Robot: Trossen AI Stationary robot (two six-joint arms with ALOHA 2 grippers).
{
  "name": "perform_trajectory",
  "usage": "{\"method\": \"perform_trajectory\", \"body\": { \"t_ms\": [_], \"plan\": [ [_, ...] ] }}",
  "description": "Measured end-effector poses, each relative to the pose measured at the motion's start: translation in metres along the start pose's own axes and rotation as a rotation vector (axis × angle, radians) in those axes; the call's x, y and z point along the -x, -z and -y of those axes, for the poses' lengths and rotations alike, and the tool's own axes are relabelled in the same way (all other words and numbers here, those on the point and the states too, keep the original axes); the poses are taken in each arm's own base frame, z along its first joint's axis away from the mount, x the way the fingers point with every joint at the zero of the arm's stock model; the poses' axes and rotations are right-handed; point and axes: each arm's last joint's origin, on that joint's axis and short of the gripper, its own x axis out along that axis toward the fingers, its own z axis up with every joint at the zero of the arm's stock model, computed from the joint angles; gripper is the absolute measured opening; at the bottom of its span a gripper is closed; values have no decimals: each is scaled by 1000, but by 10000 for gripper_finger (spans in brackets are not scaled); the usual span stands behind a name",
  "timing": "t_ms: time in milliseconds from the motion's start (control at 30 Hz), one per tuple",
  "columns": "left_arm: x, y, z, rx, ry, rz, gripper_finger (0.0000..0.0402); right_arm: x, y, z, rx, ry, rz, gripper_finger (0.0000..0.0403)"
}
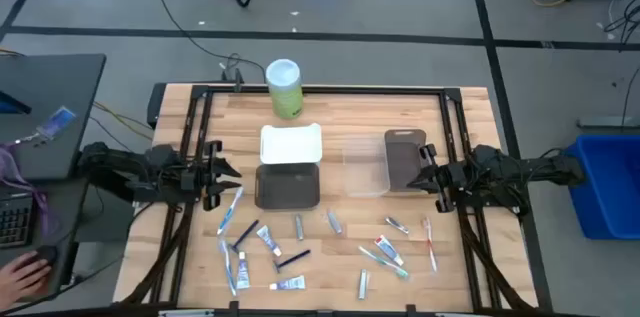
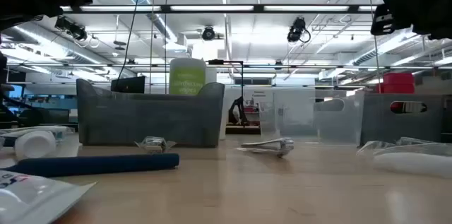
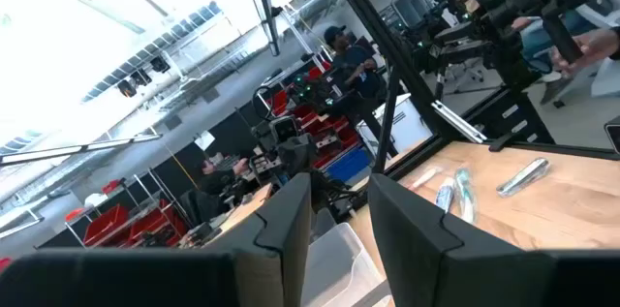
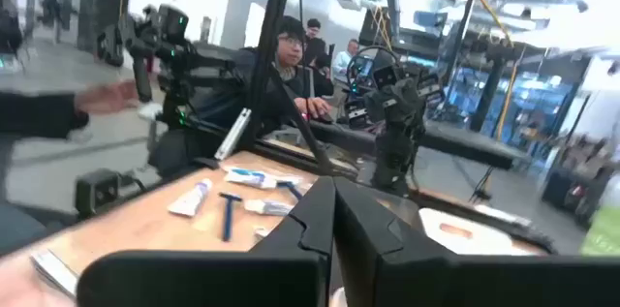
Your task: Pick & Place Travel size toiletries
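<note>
Looking straight down, we see the left gripper [image 1: 222, 179] hanging over the left edge of the table [image 1: 470, 107] and the right gripper [image 1: 420, 174] over the right edge, both facing inward and holding nothing. We judge this a waiting stance that leaves the middle free. The toiletries [image 1: 300, 247] lie scattered along the near half of the table: small tubes [image 1: 270, 241], a dark razor [image 1: 293, 256] and toothbrushes [image 1: 384, 262]. Behind them sit a white tray [image 1: 291, 143], a grey tray [image 1: 288, 187], a clear tray [image 1: 366, 169] and a darker tray [image 1: 403, 160], probably set close so items can be sorted into them. A green canister [image 1: 284, 88] stands at the far edge. At table height, the grey tray [image 2: 150, 118] blocks most of the canister [image 2: 186, 77], and the clear tray [image 2: 339, 121] is faint against the room. A dark razor handle [image 2: 99, 164] and a silvery tube [image 2: 270, 146] lie on the wood; nearer items are cut off by the frame. From the left wrist, the fingers [image 3: 286, 225] stand slightly apart with nothing between them, and a few toiletries [image 3: 455, 191] show beyond. From the right wrist, the fingers [image 4: 315, 220] are pressed together, empty, with a razor [image 4: 228, 212] and tubes [image 4: 191, 199] past them. People in the room behind are plain to see.
</note>
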Motion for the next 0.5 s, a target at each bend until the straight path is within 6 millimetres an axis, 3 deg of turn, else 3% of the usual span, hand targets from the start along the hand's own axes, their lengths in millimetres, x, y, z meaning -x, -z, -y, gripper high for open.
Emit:
{"method": "perform_trajectory", "body": {
  "t_ms": [300, 500],
  "plan": [
    [0, 0, 0, -23, 0, 0, 116, 0, 0, 0, -124, 0, 0, 14],
    [0, 0, 0, -16, 1, 4, 116, 0, -1, 0, -115, 2, 13, 13]
  ]
}}
